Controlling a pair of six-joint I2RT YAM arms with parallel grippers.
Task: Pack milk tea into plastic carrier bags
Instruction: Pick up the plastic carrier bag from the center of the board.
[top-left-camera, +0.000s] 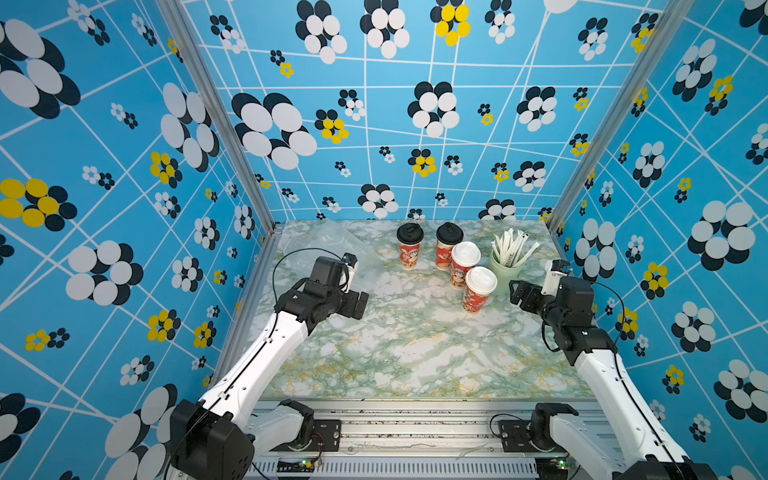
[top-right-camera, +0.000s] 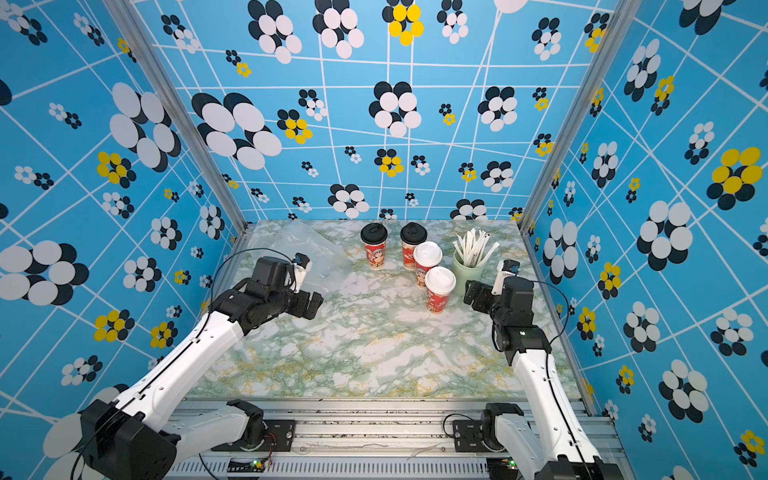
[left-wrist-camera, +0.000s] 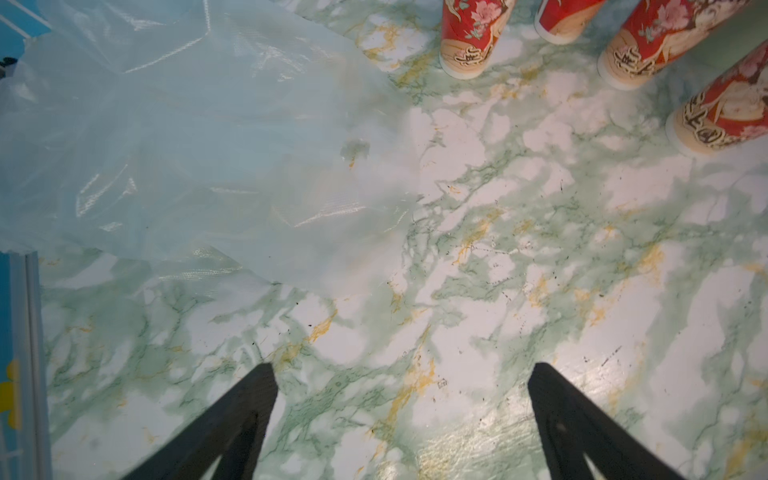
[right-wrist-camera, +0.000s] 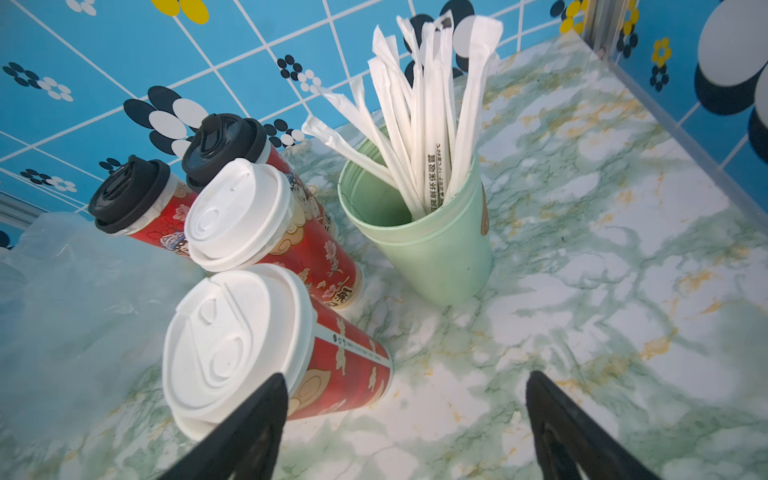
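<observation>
Marble tabletop (top-left-camera: 395, 353), four milk tea cups (top-left-camera: 473, 300) standing upright, lids up

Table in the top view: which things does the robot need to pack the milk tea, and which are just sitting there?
For the job:
- two black-lidded milk tea cups
- two white-lidded milk tea cups
- clear plastic carrier bags

Just lying about:
- pale green cup
- wrapped straws standing in it
</observation>
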